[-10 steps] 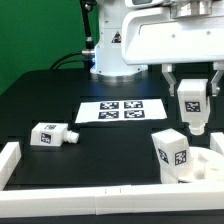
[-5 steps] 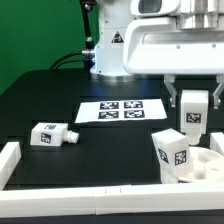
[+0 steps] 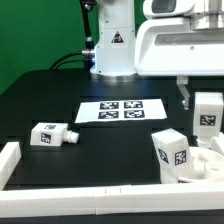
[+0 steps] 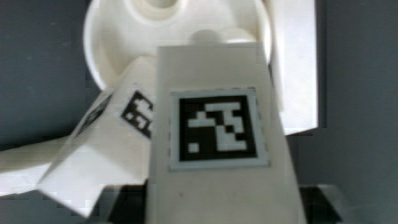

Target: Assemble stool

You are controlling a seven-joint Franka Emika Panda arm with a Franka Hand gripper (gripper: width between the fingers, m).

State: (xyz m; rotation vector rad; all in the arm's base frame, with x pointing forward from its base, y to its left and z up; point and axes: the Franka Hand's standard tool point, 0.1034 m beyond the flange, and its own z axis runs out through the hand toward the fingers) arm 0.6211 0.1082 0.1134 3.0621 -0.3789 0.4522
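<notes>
Fingers (image 3: 184, 96) pinch the held leg (image 3: 208, 118), tag facing out, upright at the right edge of the frame and just above the seat disc (image 3: 203, 168) in the lower right corner. A second leg (image 3: 172, 152) stands by the disc's left side. A third leg (image 3: 50, 134) lies on the dark worktop (image 3: 40, 95) at lower left, close to the marker board (image 3: 120, 110) mid-frame.

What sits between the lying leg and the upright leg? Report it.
The second leg: in the exterior view, it and bare black table separate the lying leg from the upright leg; the marker board lies farther back, off that stretch.
</notes>
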